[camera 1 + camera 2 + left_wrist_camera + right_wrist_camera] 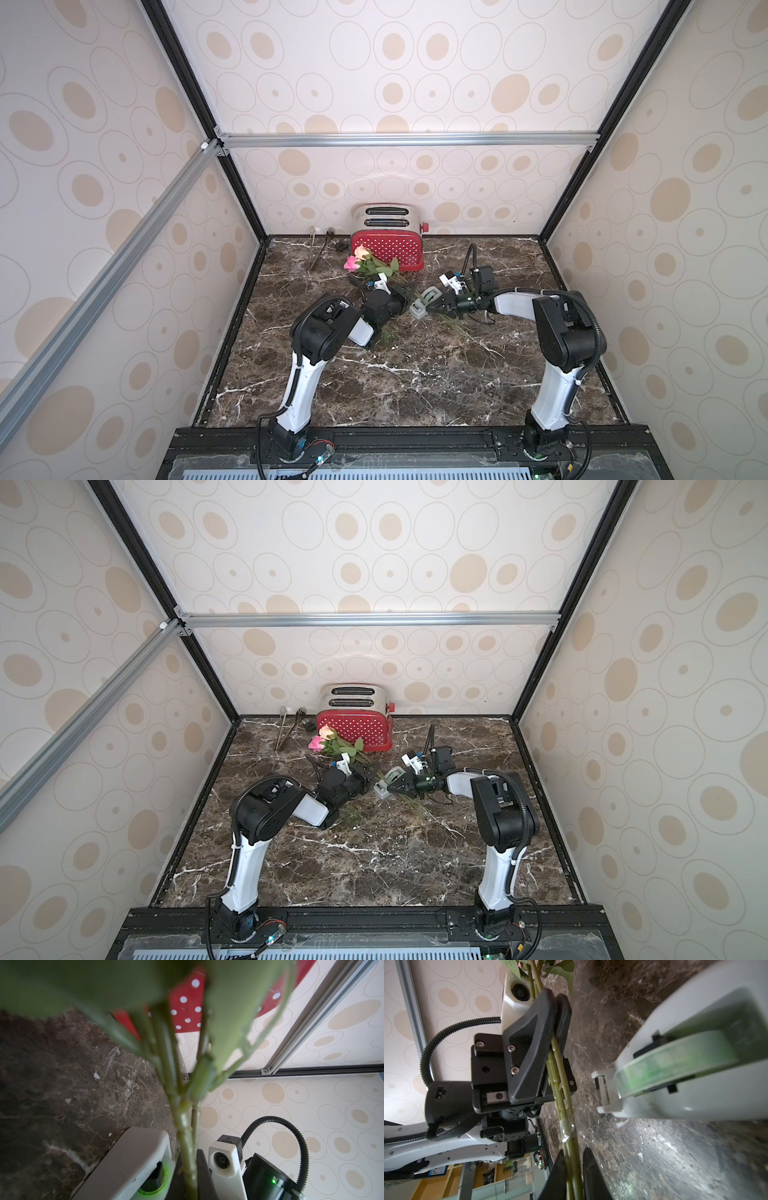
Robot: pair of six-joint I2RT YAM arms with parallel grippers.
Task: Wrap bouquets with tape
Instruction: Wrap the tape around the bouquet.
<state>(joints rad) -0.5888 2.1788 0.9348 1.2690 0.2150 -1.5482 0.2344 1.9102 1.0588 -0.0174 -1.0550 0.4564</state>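
A bouquet sits in front of the red dotted toaster [386, 249], with 2 blooms visible nearest it, 1 pink and 1 peach; the stems run away from it over the surface [415, 374]. Left gripper [555, 998]: jaws clamped on the stems. Right gripper [574, 1152]: jaws either side of the same stems, farther from the toaster, gap narrow; cannot tell whether they pinch. Tape [685, 1068], in its grey dispenser, stands on the surface just beside the stems.
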